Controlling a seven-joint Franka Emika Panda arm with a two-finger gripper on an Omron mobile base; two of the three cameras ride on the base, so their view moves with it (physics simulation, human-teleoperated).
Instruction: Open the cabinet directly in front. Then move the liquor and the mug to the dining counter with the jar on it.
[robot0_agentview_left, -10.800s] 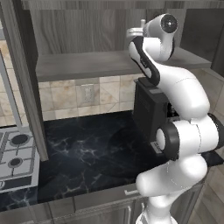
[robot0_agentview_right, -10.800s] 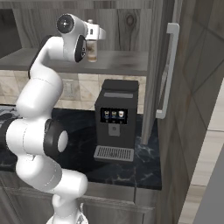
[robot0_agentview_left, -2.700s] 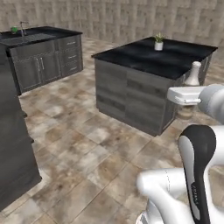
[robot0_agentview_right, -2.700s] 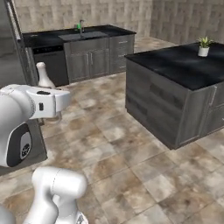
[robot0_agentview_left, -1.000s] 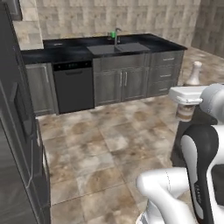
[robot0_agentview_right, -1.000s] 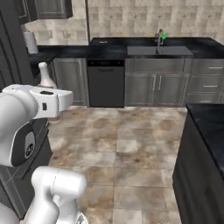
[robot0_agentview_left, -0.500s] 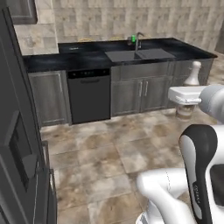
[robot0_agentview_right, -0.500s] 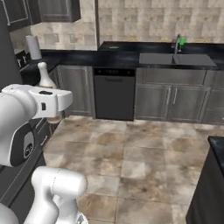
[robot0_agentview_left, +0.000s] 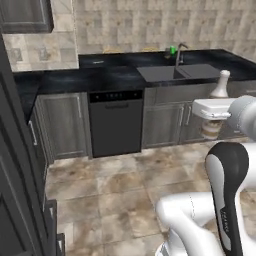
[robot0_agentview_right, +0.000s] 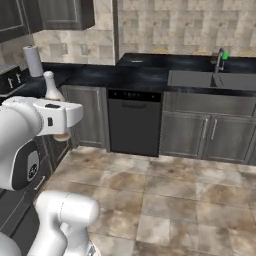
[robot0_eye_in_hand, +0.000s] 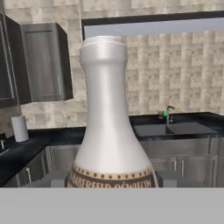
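Observation:
The liquor (robot0_agentview_left: 220, 85) is a pale bottle with a narrow neck and a brown band low on its body. It stands upright in my gripper (robot0_agentview_left: 211, 127), which is shut on its lower body and held in the air over the floor. From the other side, the liquor (robot0_agentview_right: 50, 87) rises above the white hand, with the gripper (robot0_agentview_right: 60, 131) around its body. The hand view looks straight at the liquor (robot0_eye_in_hand: 107, 131) from close up, and the bottle covers most of both fingers.
A black counter (robot0_agentview_left: 100, 77) with a grey sink (robot0_agentview_left: 172, 73), a faucet (robot0_agentview_left: 178, 52) and a small green object (robot0_agentview_left: 172, 50) runs along the tiled back wall. A dishwasher (robot0_agentview_left: 116, 122) sits under it. A paper towel roll (robot0_agentview_right: 34, 61) stands at the left. Open tiled floor (robot0_agentview_left: 115, 185) lies ahead.
The whole picture has shifted because the base is driving forward. The sink counter and dishwasher now sit nearer and further right in the left base view. The bottle stays in the gripper.

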